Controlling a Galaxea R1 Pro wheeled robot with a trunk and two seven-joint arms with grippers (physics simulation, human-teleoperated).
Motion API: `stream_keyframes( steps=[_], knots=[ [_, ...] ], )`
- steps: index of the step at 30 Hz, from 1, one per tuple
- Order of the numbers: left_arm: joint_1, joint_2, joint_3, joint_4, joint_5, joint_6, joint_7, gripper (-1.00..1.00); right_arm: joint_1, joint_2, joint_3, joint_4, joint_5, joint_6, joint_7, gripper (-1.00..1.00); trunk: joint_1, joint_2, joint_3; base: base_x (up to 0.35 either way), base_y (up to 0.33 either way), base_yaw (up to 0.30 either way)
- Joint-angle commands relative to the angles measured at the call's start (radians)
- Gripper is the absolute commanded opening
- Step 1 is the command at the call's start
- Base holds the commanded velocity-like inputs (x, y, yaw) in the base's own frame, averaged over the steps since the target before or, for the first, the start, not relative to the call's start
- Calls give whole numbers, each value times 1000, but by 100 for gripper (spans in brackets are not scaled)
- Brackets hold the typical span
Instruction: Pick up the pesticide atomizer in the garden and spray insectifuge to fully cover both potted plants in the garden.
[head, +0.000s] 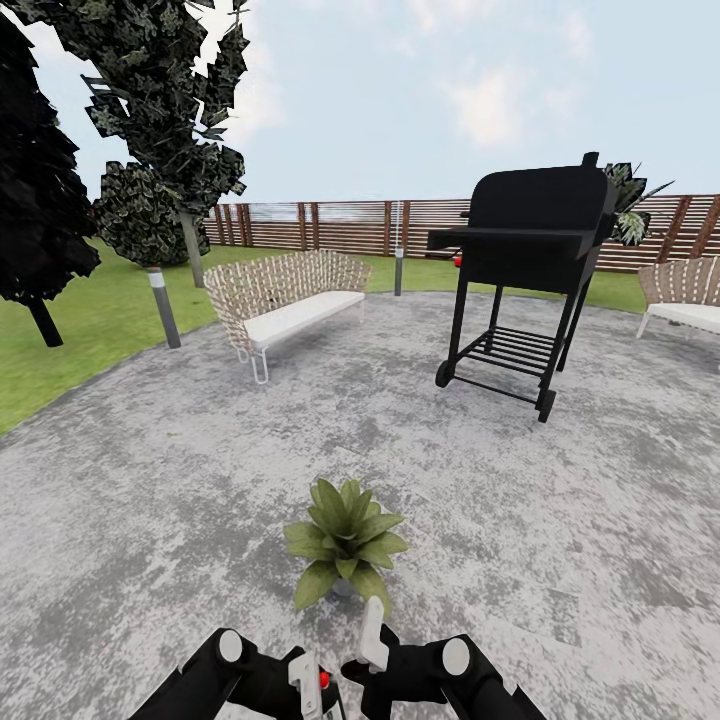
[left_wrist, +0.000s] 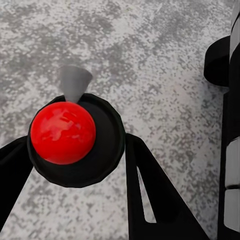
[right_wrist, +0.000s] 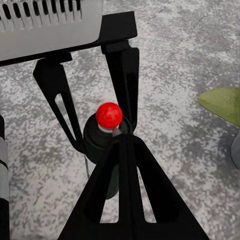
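- My left gripper (left_wrist: 75, 165) is pinching the sprayer (left_wrist: 75, 137): in the left wrist view its dark fingers sit on either side of the black body, the red knob (left_wrist: 63, 132) on top facing the camera and a pale nozzle pointing out over the stone.
- The right wrist view looks across at that same grip and shows the sprayer (right_wrist: 105, 150) upright between the left fingers. My right gripper (right_wrist: 125, 145) has its two fingers pressed together with nothing between them.
- From the head camera the sprayer (head: 322, 690) sits low between both arms, just short of the potted plant (head: 347, 545) straight ahead on the patio (head: 150, 500).
- The plant's leaves look plain green; I can make out no whitish specks on them, so I judge the pickup done and the spraying not yet begun on this one.
- Next I need to aim the nozzle at the leaves, close enough to reach them, then trigger until the whole rosette is dotted.
- Further out stand a wicker bench (head: 288, 300), a black grill (head: 530, 270), lawn (head: 90, 320) and a slatted fence (head: 340, 225).
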Motion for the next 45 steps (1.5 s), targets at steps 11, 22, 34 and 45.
stream_keyframes(
  steps=[11, 22, 34, 45],
  knots=[
    [-1, 0, -2, 1, 1, -8, -4, -100, 0, 0, 0, -2, 3, 5, 4, -100, 0, 0, -1, 0, 0, 0],
    [-1, 0, -5, 4, 51, -13, -5, -100, 0, 0, 0, 0, 5, 5, 4, -100, 0, 0, -1, 0, 0, 0],
    [-1, 0, -5, 4, 53, -14, -6, -100, 0, 0, 0, 0, 5, 5, 4, -100, 0, 0, -1, 0, 0, 0],
    [0, 0, -5, 5, 53, -14, -45, -100, 0, 0, 0, 0, 5, 5, 4, -100, 0, 0, -1, 0, 0, 0]
  ],
)
